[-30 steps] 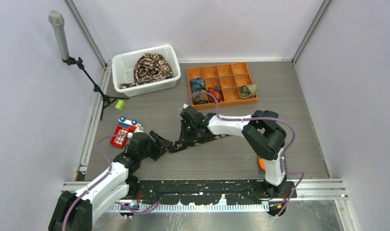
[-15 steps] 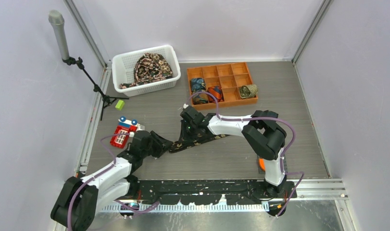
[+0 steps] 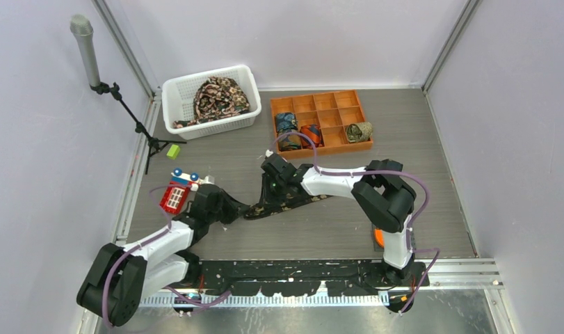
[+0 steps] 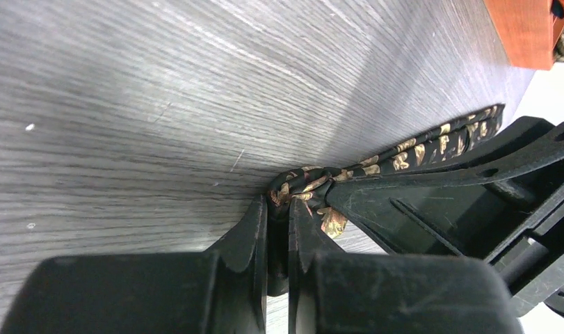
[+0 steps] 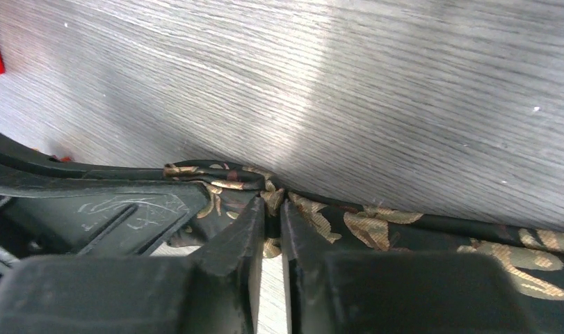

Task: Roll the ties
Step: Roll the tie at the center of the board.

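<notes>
1. Top view: the black tie (image 3: 293, 200) lies flat in the middle of the grey table (image 3: 432, 188), slanting from 8 o'clock up to 2 o'clock. The left gripper (image 3: 241, 207) meets its 8 o'clock end. The right gripper (image 3: 273, 186) bears down on it just beside the left gripper. At 11 o'clock a white basket (image 3: 173, 104) holds a heap of ties (image 3: 216, 97). At 1 o'clock an orange tray (image 3: 319, 95) holds rolled ties (image 3: 288, 125).
2. Left wrist view: the left gripper (image 4: 277, 209) has its jaws drawn narrow, pinching a bunched fold of the black tie (image 4: 303, 182), which trails off toward 2 o'clock.
3. Right wrist view: the right gripper (image 5: 272, 207) has its jaws nearly together, nipping the black tie (image 5: 376, 226). The tie's strip runs off toward 4 o'clock.
</notes>
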